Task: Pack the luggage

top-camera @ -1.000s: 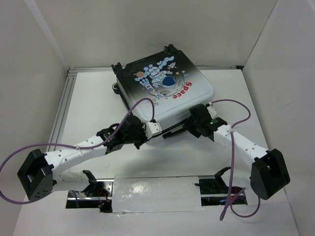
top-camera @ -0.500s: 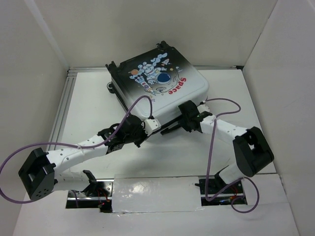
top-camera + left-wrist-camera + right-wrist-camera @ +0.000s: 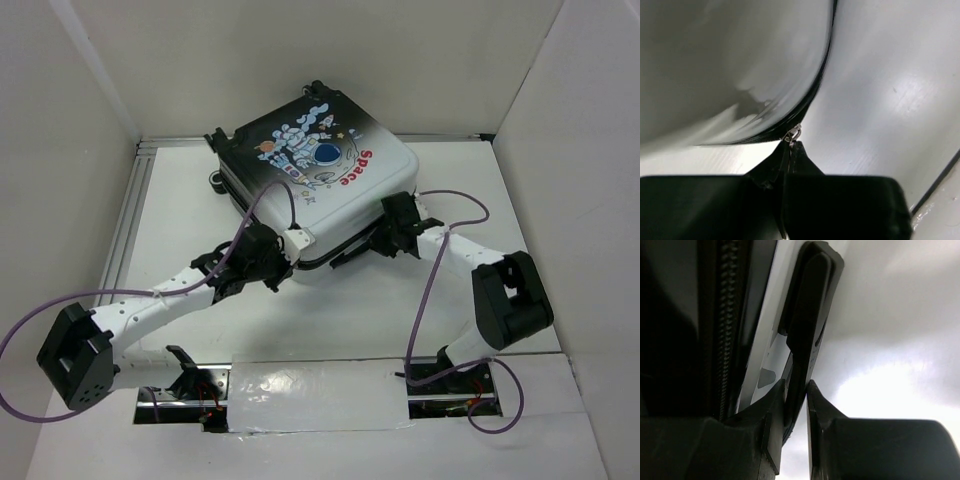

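The luggage (image 3: 318, 165), lid down at 12 o'clock on the surface (image 3: 350, 320), has swung counter-clockwise in the last second. Left jaws pinch its zipper pull (image 3: 794, 134) at the 7 o'clock corner; right jaws clamp the side handle (image 3: 809, 302). Zipping seems under way, so packing looks nearly done.

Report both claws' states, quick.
Left claw: closed on the zipper pull of the luggage.
Right claw: closed on its black handle.
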